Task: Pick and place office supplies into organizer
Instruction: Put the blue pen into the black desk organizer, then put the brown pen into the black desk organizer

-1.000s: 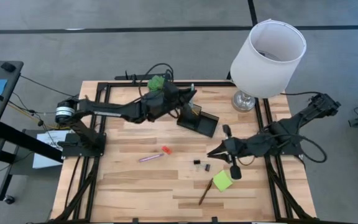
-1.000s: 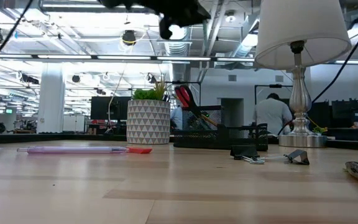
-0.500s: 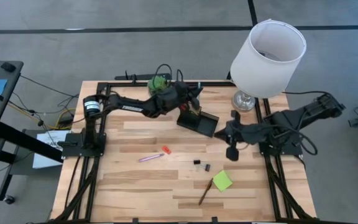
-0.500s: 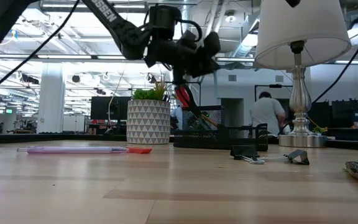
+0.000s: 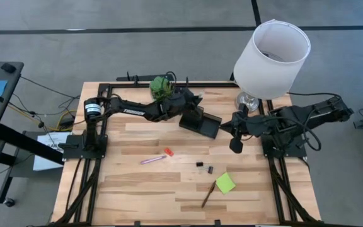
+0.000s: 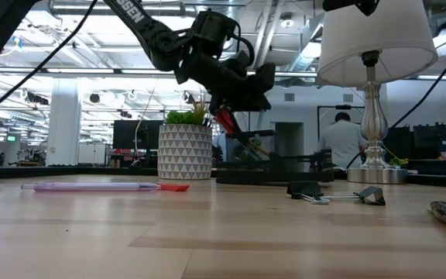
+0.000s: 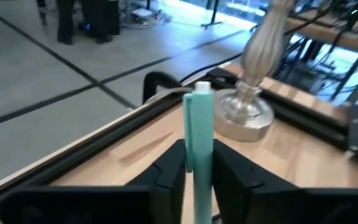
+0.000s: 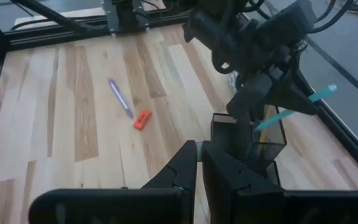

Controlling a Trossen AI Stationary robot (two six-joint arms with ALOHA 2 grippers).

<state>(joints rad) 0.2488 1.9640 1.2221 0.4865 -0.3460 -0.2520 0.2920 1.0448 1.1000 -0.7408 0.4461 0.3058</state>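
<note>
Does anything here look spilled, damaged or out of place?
Nothing stands out. The left gripper holds a teal pen tilted over the black organizer. The pink pen, eraser, clips, sticky pad and brown pencil lie loose on the table, awaiting pickup.

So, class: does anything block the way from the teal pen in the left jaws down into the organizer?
Nothing visible does. The left gripper holds the teal pen tilted just above the organizer; the right gripper waits beside it, off the pen's line.
</note>
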